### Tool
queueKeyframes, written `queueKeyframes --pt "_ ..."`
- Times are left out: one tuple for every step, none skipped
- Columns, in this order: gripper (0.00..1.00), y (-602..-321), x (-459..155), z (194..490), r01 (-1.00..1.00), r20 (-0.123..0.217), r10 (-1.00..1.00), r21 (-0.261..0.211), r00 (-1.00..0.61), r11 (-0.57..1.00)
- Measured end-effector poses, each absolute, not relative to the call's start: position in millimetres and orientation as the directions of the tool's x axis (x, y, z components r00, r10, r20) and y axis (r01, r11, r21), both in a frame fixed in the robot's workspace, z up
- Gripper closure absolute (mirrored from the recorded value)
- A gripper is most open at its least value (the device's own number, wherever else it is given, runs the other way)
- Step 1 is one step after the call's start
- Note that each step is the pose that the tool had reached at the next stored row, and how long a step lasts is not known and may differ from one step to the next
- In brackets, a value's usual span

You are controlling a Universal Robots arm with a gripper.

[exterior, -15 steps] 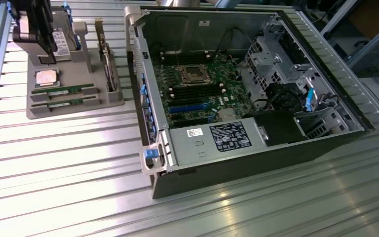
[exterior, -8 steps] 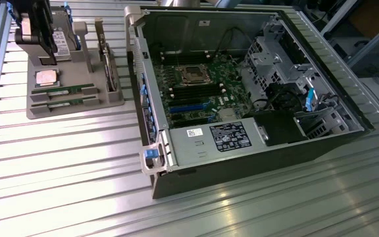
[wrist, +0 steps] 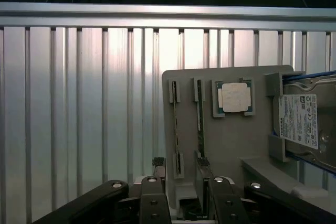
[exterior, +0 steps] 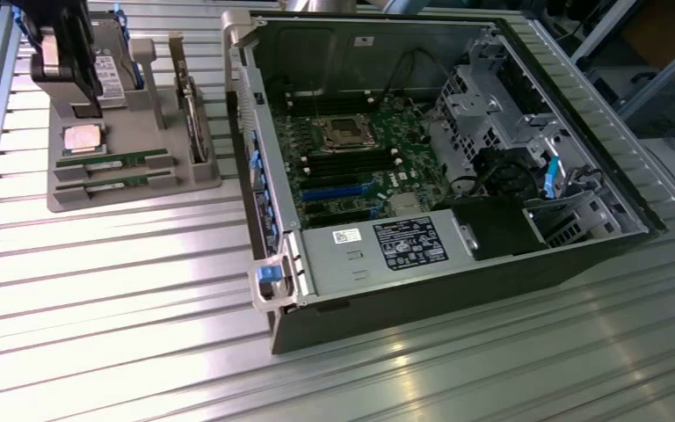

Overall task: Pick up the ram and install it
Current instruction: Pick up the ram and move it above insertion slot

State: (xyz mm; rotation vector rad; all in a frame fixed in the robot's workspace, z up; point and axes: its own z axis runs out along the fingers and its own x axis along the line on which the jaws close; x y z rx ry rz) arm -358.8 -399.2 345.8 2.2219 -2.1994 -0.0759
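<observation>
**Exterior view.** The gripper [exterior: 66, 53] hangs at the table's [exterior: 138, 352] 10 o'clock corner, over the far end of a grey tray [exterior: 138, 195]. The tray lies at 9 o'clock from the open case [exterior: 431, 294].

Two rams stand on edge in the tray, parallel and just apart. The inner ram [exterior: 109, 161] is just at 6 o'clock of the CPU [exterior: 85, 139]. The outer ram [exterior: 115, 182] is just at 6 o'clock of the inner one. Each is a long, narrow green stick with dark chips and a small white label.

A wider green card [exterior: 197, 123] stands on edge at 3 o'clock of the CPU. A drive [exterior: 112, 75] stands at 12 o'clock of it, partly behind the gripper. The motherboard [exterior: 350, 149] lies exposed inside the case.

**Wrist view.** The fingers [wrist: 152, 203] are spread and released, gripping nothing. The gripper [wrist: 184, 198] is over the tray's [wrist: 231, 145] edge.

Both rams sit in their slots, seen as thin dark strips. The inner ram [wrist: 200, 119] is beside the CPU [wrist: 234, 98], and the outer ram [wrist: 176, 129] is beyond it. The inner ram's nearer end comes close to one finger; contact cannot be told. The drive [wrist: 302, 121] is on the CPU's other side.
</observation>
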Motion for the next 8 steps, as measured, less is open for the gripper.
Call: queueKeyframes --pt "0.64 -399.2 -358.8 345.2 -0.999 -0.024 -1.000 0.044 0.015 -0.016" --pt "0.64 -399.2 -358.8 344.8 -0.999 -0.024 -1.000 0.044 0.019 -0.020" --pt "0.64 -399.2 -358.8 344.2 -0.999 -0.024 -0.999 0.044 0.027 -0.028" --pt "0.64 -399.2 -358.7 343.8 -0.999 -0.024 -0.999 0.044 0.030 -0.031" --pt "0.64 -399.2 -358.7 343.5 -0.998 -0.024 -0.999 0.044 0.033 -0.034" --pt "0.64 -399.2 -358.7 343.1 -0.998 -0.025 -0.999 0.044 0.035 -0.036" --pt "0.64 -399.2 -358.7 342.7 -0.998 -0.024 -0.999 0.044 0.037 -0.038" --pt "0.64 -399.1 -358.6 341.9 -0.998 -0.024 -0.999 0.044 0.039 -0.040"
